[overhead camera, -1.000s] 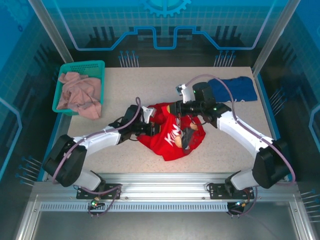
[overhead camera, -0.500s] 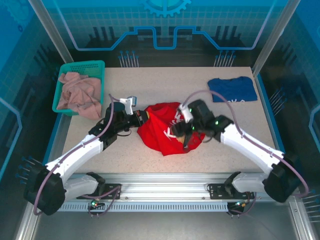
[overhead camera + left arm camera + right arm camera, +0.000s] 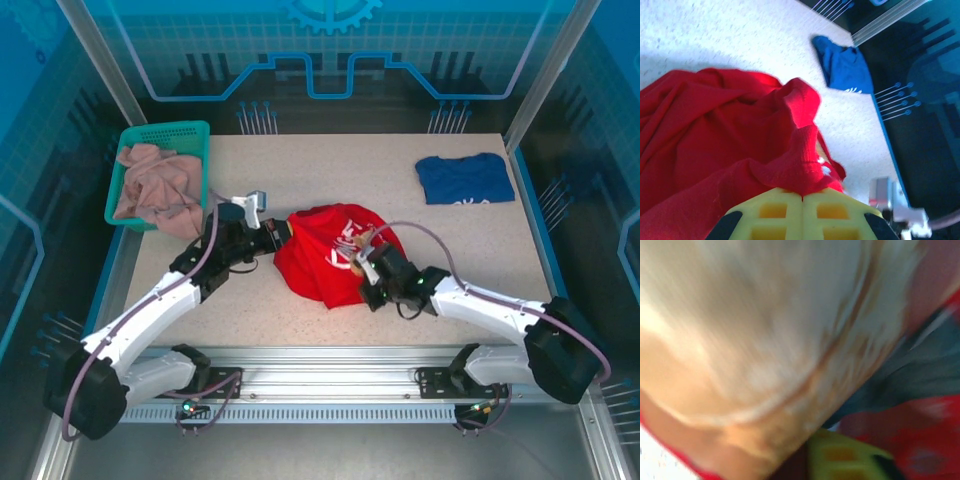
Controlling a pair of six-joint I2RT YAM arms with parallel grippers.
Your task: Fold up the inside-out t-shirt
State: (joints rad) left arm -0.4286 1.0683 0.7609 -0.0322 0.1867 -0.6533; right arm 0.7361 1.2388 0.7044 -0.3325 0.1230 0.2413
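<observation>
A: Garments?
B: Three: one crumpled bright red cloth t-shirt [image 3: 315, 268] central on the speckled table [image 3: 300, 165], one pinkish-beige garment [image 3: 155, 190] in one green plastic basket [image 3: 165, 130], one dark blue t-shirt [image 3: 463, 178].
A: The two grippers?
B: Left gripper [image 3: 802, 196] clamps a red fold; right gripper [image 3: 368, 265], nobody can tell

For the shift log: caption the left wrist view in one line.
Left fingers pinched shut on a bunched fold of the red t-shirt, blue t-shirt on the table beyond.

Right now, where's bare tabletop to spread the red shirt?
Widest bare stretch: far table between the green basket and the dark blue t-shirt. Smaller patch right, nearer than that shirt. Crowded centre: red t-shirt with left gripper and right gripper.
</observation>
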